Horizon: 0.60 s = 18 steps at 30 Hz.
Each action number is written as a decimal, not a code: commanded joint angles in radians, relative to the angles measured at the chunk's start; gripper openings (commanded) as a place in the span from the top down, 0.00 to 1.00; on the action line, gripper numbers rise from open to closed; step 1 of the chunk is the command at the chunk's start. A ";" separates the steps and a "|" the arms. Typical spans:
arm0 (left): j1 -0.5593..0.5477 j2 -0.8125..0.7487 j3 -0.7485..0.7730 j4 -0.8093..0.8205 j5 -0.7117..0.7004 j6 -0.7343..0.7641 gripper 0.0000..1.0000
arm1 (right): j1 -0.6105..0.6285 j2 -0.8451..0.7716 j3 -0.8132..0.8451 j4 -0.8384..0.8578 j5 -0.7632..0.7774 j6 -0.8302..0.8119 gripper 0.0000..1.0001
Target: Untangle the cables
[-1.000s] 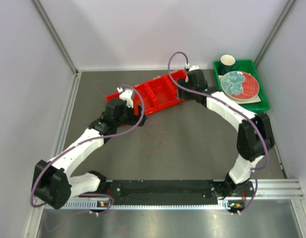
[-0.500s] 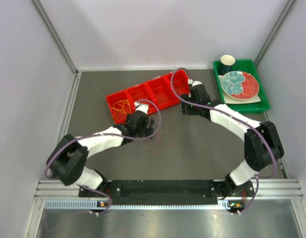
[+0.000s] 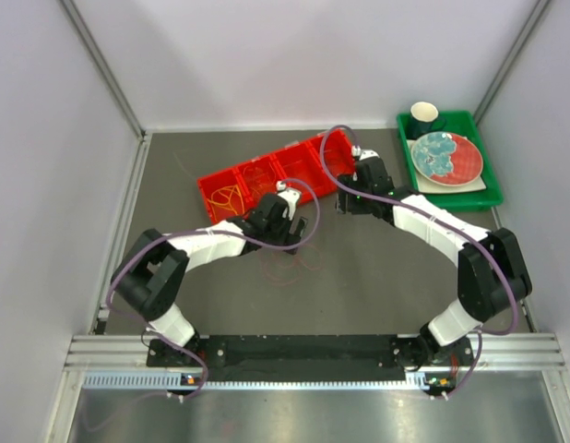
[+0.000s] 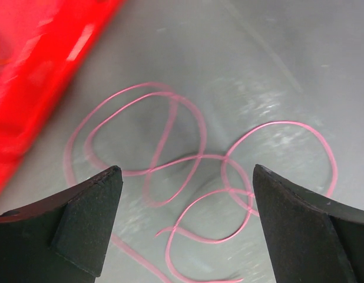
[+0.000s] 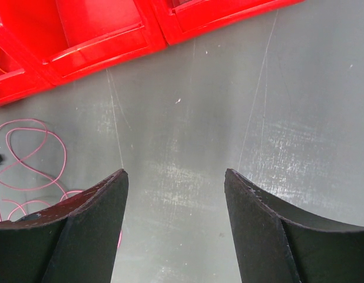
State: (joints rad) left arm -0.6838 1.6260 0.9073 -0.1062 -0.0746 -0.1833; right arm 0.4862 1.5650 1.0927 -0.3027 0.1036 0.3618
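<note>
Cables: the pink cables (image 3: 287, 263) lie in loose overlapping loops on the grey table (image 3: 386, 277), just in front of the red tray (image 3: 299, 171) and under the left gripper (image 3: 290, 238). A yellow-orange cable (image 3: 227, 198) sits coiled by itself in the tray's leftmost compartment. The next compartment holds a faint thin loop of uncertain colour. Any markings on the arms or tray are too small to read. The left gripper's jaws stand wide apart with nothing between them. The right gripper (image 3: 348, 203) is likewise spread and empty, hanging near the right end of the red tray, well apart from the pink loops. Only the top view shows the green tray (image 3: 469, 120) in the far right corner, carrying a red and teal plate (image 3: 446, 155) and a dark cup (image 3: 424, 115). It is also the only view that shows all the tray's compartments in a row. The left wrist view resolves the tangle. There the pink cables (image 4: 191, 162) cross one another several times near the centre, framed by the left gripper (image 4: 185, 227), whose fingers (image 4: 88, 224) are clear of the wire. The red tray (image 4: 35, 71) shows there as a blurred edge at upper left. The right wrist view has the red tray (image 5: 99, 35) walls along its top. Bare table lies between the fingers of the right gripper (image 5: 176, 227), and the pink cables (image 5: 32, 156) sit at the far left, outside the jaws.
</note>
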 commanded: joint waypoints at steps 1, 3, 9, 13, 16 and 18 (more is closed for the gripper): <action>0.004 0.066 0.077 -0.004 0.174 0.050 0.05 | 0.000 -0.033 0.007 0.028 -0.012 0.014 0.34; 0.004 0.089 0.100 -0.038 0.177 0.056 0.07 | 0.000 -0.034 0.007 0.028 -0.009 0.014 0.34; 0.000 0.107 0.121 -0.075 0.180 0.061 0.10 | 0.000 -0.036 0.004 0.030 -0.005 0.014 0.34; -0.013 0.062 0.084 -0.087 0.196 0.048 0.11 | 0.002 -0.031 0.006 0.033 -0.005 0.016 0.34; -0.025 0.046 0.059 -0.092 0.214 0.045 0.11 | 0.002 -0.023 0.013 0.034 -0.008 0.014 0.34; -0.039 0.054 0.058 -0.105 0.225 0.039 0.11 | 0.000 -0.020 0.016 0.036 -0.013 0.014 0.34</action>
State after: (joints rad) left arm -0.6971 1.7233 0.9836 -0.1909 0.1070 -0.1360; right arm 0.4862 1.5650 1.0931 -0.3023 0.1009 0.3683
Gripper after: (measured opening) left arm 0.889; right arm 0.663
